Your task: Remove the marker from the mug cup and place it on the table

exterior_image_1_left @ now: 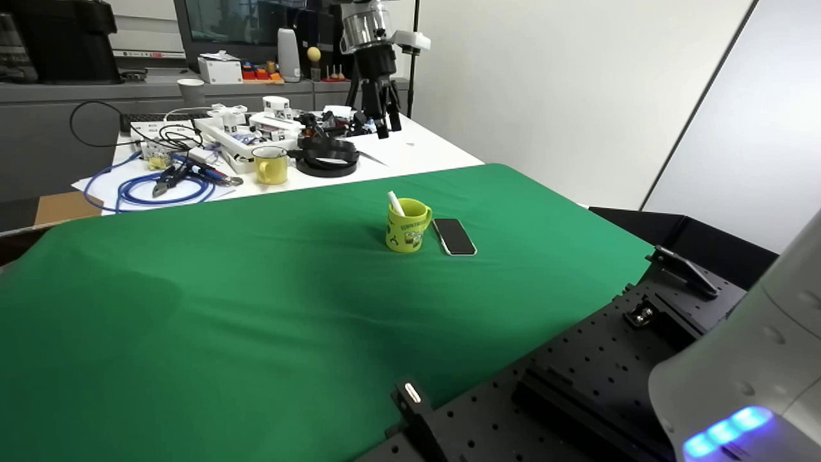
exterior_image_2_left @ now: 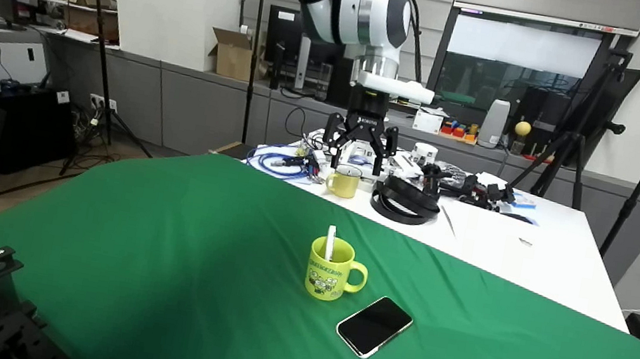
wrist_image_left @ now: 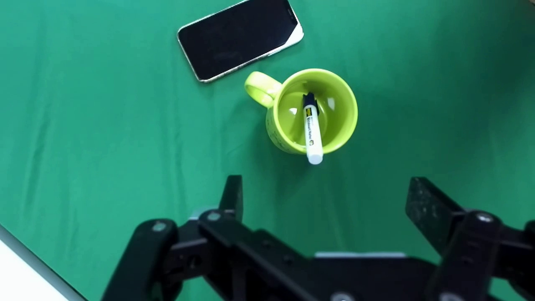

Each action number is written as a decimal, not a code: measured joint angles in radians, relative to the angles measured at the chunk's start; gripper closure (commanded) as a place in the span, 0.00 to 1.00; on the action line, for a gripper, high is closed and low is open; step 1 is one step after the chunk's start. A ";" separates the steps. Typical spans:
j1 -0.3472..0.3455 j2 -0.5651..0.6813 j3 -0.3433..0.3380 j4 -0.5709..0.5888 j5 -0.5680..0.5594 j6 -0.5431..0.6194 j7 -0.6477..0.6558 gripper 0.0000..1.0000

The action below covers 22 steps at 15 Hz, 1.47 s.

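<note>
The marker (wrist_image_left: 313,133) has a white body and a dark end. It leans inside the yellow-green mug cup (wrist_image_left: 343,115), dark end down and white end above the rim. In both exterior views the mug cup (exterior_image_1_left: 405,236) (exterior_image_2_left: 322,277) stands upright on the green-draped table (exterior_image_1_left: 256,308), and the white end of the marker (exterior_image_1_left: 396,204) (exterior_image_2_left: 330,243) sticks out. My gripper (wrist_image_left: 326,179) is open and empty, raised above the table with its fingers pointing down. In the wrist view the mug cup and marker lie ahead of the fingertips. The gripper also shows in both exterior views (exterior_image_1_left: 389,128) (exterior_image_2_left: 356,163).
A black phone (wrist_image_left: 238,37) (exterior_image_2_left: 375,327) lies flat beside the mug's handle. Beyond the green cloth, a white table (exterior_image_2_left: 514,252) holds a second yellow cup (exterior_image_2_left: 345,182), black straps (exterior_image_2_left: 405,201), cables and parts. A black mounting plate (exterior_image_1_left: 551,385) borders the green table.
</note>
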State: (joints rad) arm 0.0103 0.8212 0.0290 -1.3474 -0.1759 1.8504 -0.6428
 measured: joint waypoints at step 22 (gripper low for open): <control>0.018 0.203 0.002 0.032 0.001 -0.011 0.250 0.53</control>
State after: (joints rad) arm 0.0280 1.0240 0.0312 -1.3150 -0.1744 1.8394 -0.3931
